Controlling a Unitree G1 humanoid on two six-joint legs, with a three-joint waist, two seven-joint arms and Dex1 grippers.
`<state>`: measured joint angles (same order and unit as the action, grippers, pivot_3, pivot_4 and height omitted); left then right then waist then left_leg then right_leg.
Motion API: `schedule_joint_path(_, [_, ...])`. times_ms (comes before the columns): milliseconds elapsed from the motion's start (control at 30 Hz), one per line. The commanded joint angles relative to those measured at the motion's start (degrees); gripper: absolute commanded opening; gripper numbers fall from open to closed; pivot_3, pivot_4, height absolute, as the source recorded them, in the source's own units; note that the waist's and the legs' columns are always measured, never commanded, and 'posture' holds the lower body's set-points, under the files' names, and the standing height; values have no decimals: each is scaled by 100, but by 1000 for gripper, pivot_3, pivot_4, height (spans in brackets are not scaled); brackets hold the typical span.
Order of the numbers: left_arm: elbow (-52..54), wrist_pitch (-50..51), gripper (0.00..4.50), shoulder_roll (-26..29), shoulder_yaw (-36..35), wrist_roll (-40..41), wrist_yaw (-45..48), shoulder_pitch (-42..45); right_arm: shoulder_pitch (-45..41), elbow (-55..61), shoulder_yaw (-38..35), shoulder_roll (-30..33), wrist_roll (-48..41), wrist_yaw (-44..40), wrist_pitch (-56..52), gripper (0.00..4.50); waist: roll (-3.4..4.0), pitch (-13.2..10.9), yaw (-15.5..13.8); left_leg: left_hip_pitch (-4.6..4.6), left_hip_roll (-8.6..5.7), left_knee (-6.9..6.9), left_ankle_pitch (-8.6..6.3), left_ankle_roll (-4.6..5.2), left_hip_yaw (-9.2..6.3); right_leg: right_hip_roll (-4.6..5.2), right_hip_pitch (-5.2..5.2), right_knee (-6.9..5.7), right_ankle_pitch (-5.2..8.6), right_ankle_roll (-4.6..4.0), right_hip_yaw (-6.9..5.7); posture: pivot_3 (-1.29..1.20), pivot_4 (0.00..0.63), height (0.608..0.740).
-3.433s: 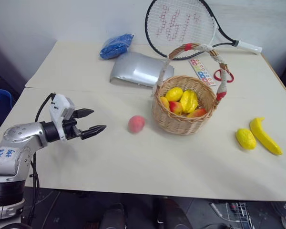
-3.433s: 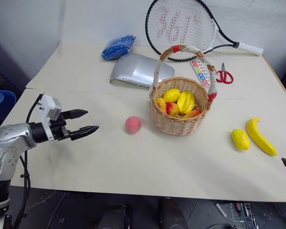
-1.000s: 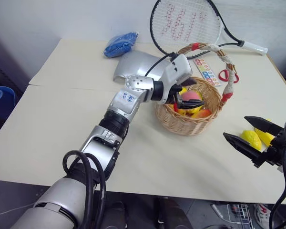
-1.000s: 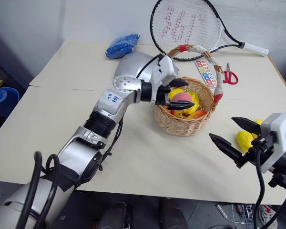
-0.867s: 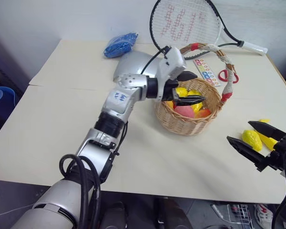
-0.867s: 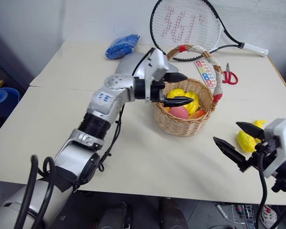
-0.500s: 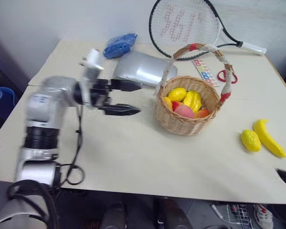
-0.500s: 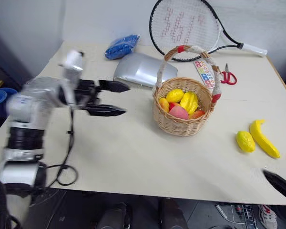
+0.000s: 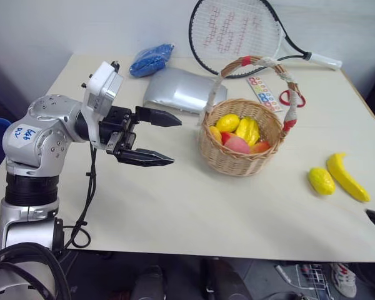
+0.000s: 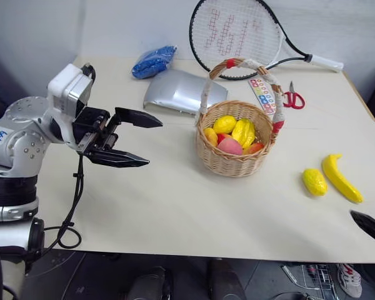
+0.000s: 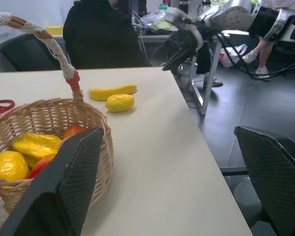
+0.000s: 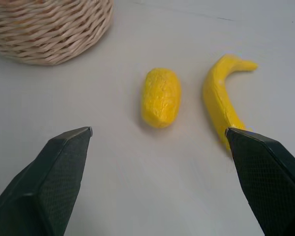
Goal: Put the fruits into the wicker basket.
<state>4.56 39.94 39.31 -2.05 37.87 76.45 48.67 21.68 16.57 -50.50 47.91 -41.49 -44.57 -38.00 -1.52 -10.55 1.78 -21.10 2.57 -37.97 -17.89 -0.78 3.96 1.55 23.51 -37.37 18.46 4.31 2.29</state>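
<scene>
The wicker basket (image 9: 236,164) stands mid-table and holds several yellow fruits and a pink-red peach (image 9: 236,144). A lemon (image 9: 320,180) and a banana (image 9: 346,177) lie side by side on the table to its right. My left gripper (image 9: 176,140) hovers open and empty to the left of the basket, pointing at it. My right gripper (image 12: 158,131) is open and empty, well above the table's right front corner, a short way in front of the lemon (image 12: 161,98) and banana (image 12: 221,101).
Behind the basket lie a tennis racket (image 9: 237,34), a blue bag (image 9: 152,59), a silver pouch (image 9: 178,90), a colour strip (image 9: 264,92) and red scissors (image 9: 292,99). A person in black (image 11: 101,37) sits beyond the table's right edge.
The peach dropped from my left gripper into the basket, and that gripper then drew back to the left. My right gripper slid right to the view's edge.
</scene>
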Motion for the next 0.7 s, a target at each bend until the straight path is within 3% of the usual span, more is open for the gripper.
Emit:
schedule_joint_path(33, [392,-52,4486,-68,10,16,-334,11,-995,-442,976,53,542,707,75,4500,1,0,1,2,-1,-3,1,-1,1,-1,0,-4,0,0,2,0,150,740])
schedule_joint_path(367, [534,-1,4486,-88,-14,127,-651,58,-2684,-1604,2210,-249,1328,1428,204,4500,12,-1,-23,-10,-5,-10,13,-21,5,0,15,-10,1,0,9,0,150,740])
schedule_joint_path(667, [357,-81,4486,-91,-4,48,-761,220,-2700,-1994,2548,-439,1598,1381,259,4500,12,-1,-21,-9,-1,-8,12,-19,8,-3,18,-14,1,0,11,0,150,740])
schedule_joint_path(700, [315,-139,4499,-85,22,-21,-770,231,-2692,-2035,2552,-484,1640,1422,308,4311,12,-1,-19,-8,-1,-8,12,-19,8,-4,18,-15,1,0,11,0,150,740])
